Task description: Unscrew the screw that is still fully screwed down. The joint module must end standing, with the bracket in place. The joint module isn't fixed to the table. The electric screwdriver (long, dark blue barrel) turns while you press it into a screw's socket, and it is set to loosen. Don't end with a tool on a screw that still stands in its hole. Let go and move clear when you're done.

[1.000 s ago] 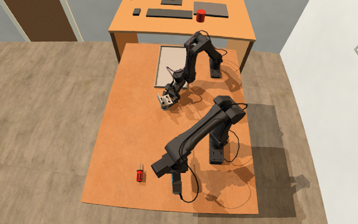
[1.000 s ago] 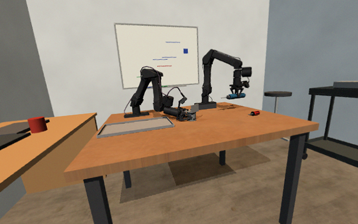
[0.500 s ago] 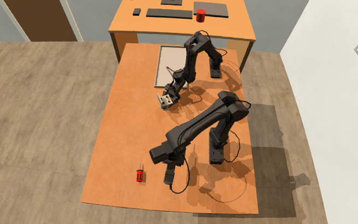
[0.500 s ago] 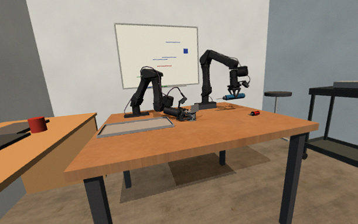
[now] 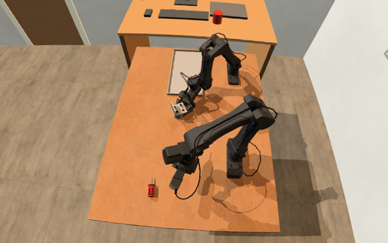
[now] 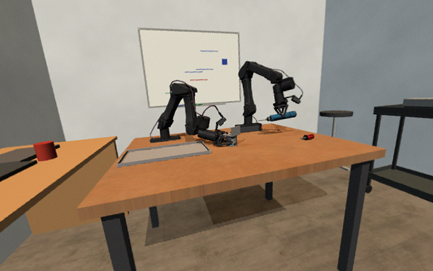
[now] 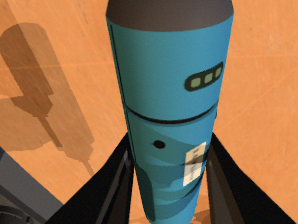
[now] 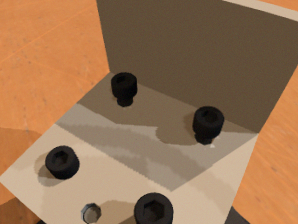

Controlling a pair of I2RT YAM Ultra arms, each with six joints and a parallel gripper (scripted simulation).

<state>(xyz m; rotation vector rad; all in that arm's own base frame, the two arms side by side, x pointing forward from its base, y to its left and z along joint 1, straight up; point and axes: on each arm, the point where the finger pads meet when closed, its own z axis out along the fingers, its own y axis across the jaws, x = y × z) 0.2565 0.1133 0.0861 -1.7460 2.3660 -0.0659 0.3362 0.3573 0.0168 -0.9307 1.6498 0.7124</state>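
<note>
and the left pincer point(image 6: 282, 113) point(image 7: 169, 138) is pinching the electric screwdriver point(image 6: 288, 115) point(image 7: 170, 75) mid-barrel, level above the worktop point(image 5: 132, 126) point(image 6: 264, 158) point(image 7: 265, 150) point(image 8: 40, 30)! smooth, rigid, probably nose-heavy or tail-heavy if gripped off-centre. over at the joint module point(image 5: 178, 117) point(image 6: 232, 144), the right pincer point(image 5: 186, 108) point(image 6: 228, 139) appears clamped round its body, below the stiff bracket point(image 5: 171, 108) point(image 6: 236, 130) point(image 8: 190, 60); that low hold should resist twisting.

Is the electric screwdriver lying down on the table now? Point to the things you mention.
No, the left pincer point(image 6: 282, 116) point(image 7: 169, 138) holds the electric screwdriver point(image 6: 286, 115) point(image 7: 170, 75) above the table point(image 6: 228, 170).
</note>
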